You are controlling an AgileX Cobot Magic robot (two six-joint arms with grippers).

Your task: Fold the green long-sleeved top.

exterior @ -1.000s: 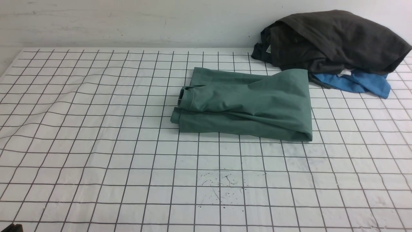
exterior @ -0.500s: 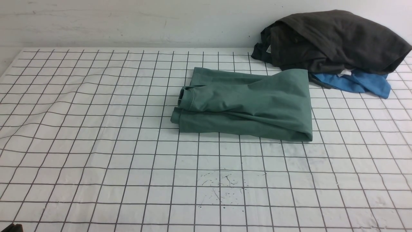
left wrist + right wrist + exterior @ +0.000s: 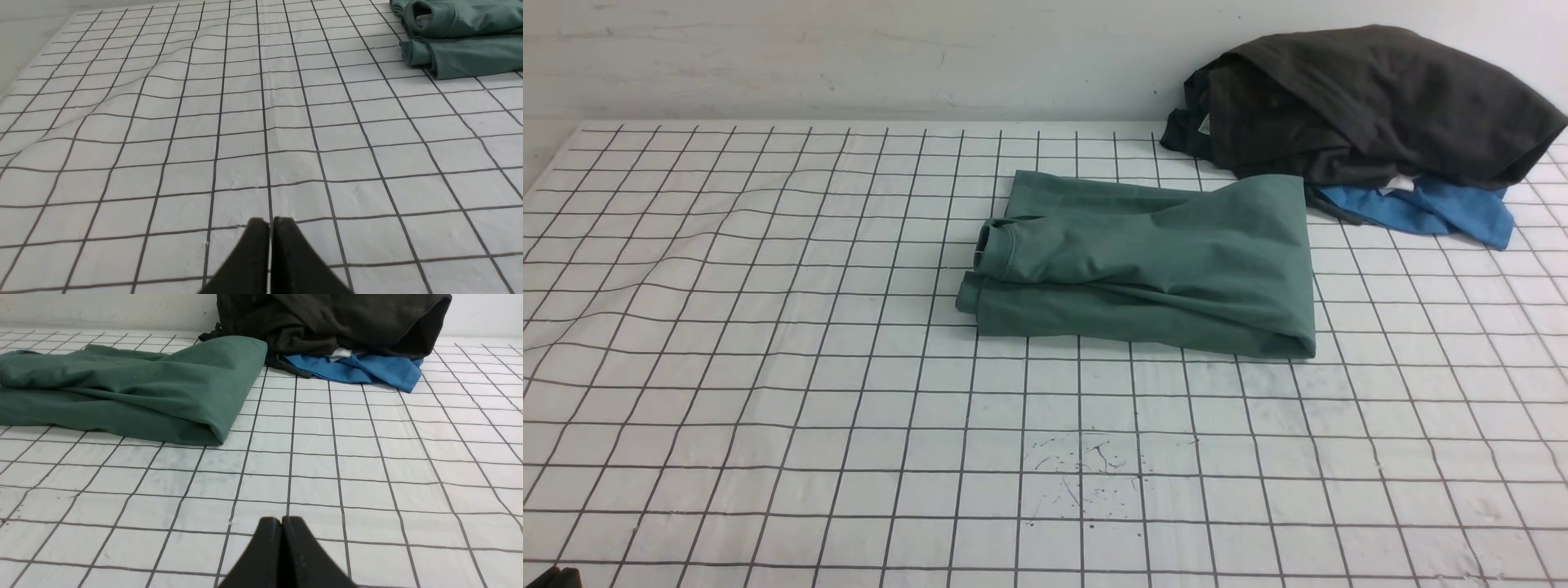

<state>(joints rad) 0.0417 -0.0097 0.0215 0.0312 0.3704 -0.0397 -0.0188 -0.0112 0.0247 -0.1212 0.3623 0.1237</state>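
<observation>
The green top lies folded into a neat block on the gridded white cloth, just right of the middle, just beside a heap of dark and blue clothes, while the left gripper and right gripper (both pinched together, empty) hover well apart from it.

**Loads of open grid, clutter only at the back right**

The gridded table cover is bare from 6 round to 11 o'clock, easy passage. The green long-sleeved top blocks 12 to 1. The dark garment and blue garment crowd 2 o'clock, against the wall.
</observation>
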